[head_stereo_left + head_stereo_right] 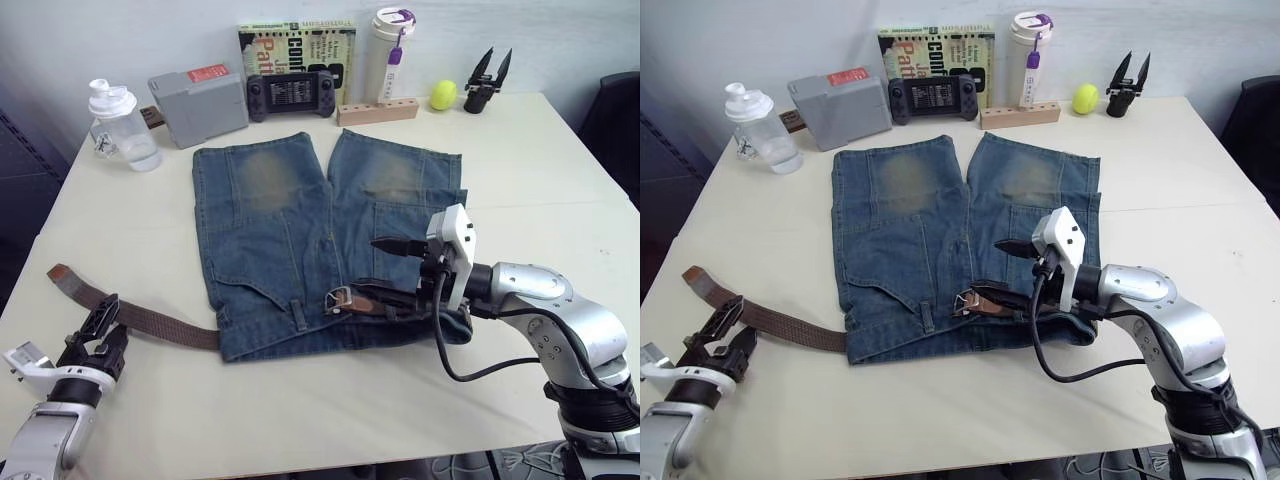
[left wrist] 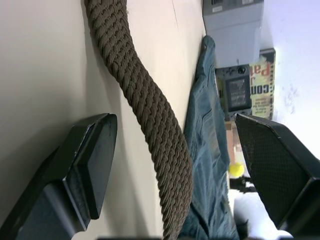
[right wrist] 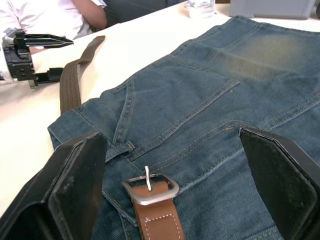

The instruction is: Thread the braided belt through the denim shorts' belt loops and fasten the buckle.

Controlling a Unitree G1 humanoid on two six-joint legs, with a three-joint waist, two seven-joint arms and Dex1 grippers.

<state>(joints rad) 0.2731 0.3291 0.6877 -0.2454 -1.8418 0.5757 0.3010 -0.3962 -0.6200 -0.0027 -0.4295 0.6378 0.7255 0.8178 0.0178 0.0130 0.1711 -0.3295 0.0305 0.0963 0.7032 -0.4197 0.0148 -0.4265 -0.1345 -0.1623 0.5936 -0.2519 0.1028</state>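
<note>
The denim shorts (image 1: 300,220) lie flat on the table, waistband toward me. The braided belt (image 1: 140,320) runs out from the waistband's left edge across the table, its free end (image 1: 60,272) at the far left. The buckle (image 1: 340,299) and tan leather end rest on the waistband near the middle, right of a belt loop (image 1: 299,315). My right gripper (image 1: 385,268) is open above the tan end, the buckle (image 3: 150,189) between its fingers (image 3: 75,190). My left gripper (image 1: 100,330) is open, straddling the belt (image 2: 150,120).
Along the far edge stand a clear bottle (image 1: 120,125), grey box (image 1: 198,103), game controller (image 1: 291,95), book (image 1: 297,45), white tumbler (image 1: 390,50), wooden block (image 1: 378,111), yellow ball (image 1: 443,95) and a black two-pronged tool (image 1: 487,82). A person's arm (image 3: 85,12) is beyond the table's left side.
</note>
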